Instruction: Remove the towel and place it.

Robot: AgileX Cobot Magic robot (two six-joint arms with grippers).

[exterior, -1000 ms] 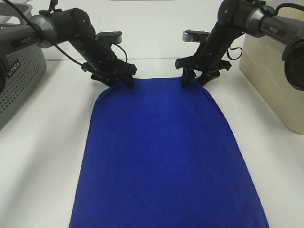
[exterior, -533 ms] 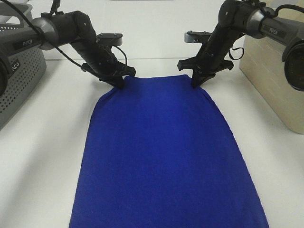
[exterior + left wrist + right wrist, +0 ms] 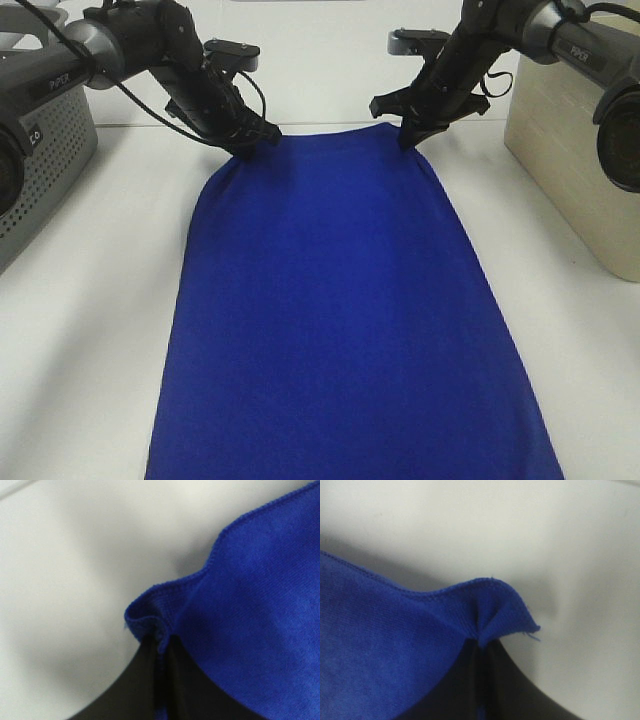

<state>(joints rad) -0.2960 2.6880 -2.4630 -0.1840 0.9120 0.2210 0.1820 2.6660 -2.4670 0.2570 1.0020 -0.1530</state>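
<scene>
The royal-blue towel (image 3: 335, 310) lies spread lengthwise on the white table, running from the far middle to the near edge of the exterior high view. My left gripper (image 3: 252, 140) is shut on its far left corner, and that pinched corner shows in the left wrist view (image 3: 150, 622). My right gripper (image 3: 408, 134) is shut on its far right corner, which shows in the right wrist view (image 3: 492, 617). Both corners are lifted slightly off the table. No white label shows.
A grey perforated basket (image 3: 40, 150) stands at the left edge. A beige basket (image 3: 575, 150) stands at the right edge. The white table (image 3: 90, 330) is bare on both sides of the towel.
Both grippers closed on the towel's far corners, then moved away toward the back and slightly up. The towel's far edge has been drawn back with them.
</scene>
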